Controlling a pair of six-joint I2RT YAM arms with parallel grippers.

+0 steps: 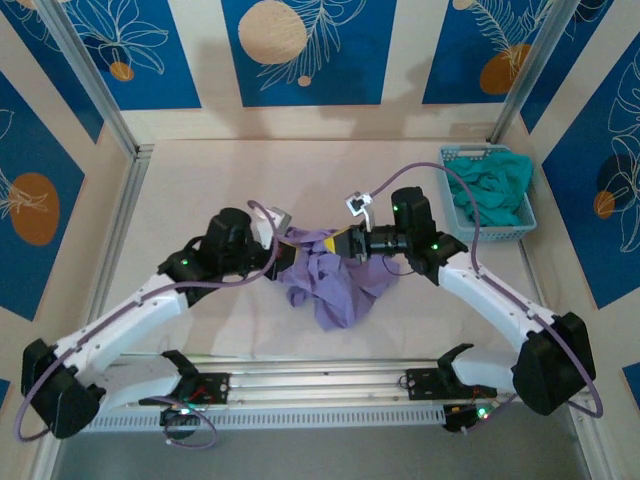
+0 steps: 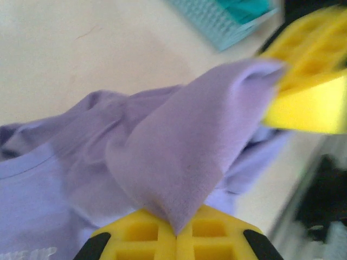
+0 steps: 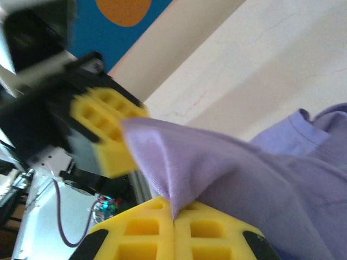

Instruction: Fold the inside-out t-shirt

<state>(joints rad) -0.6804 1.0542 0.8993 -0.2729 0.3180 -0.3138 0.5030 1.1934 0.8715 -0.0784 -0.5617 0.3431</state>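
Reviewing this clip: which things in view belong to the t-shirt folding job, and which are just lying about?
Part of the job:
- lavender-purple cloth t-shirt, bunched mid-table
- left arm's yellow fingers, shut on its fabric
- right arm's yellow fingers, shut on its fabric

Lying about:
- light blue plastic mesh basket, far right of the table
- crumpled teal-green garment inside it

White arm links [image 1: 495, 305]; black joints [image 1: 545, 365]; purple cables [image 1: 225, 284]; yellow gridded fingers [image 2: 146, 233]

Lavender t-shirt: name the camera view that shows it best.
Top external: the whole t-shirt shows there, bunched on the table. The left wrist view shows a fold pinched in the left gripper, the right wrist view a fold pinched in the right gripper; both crop the rest.
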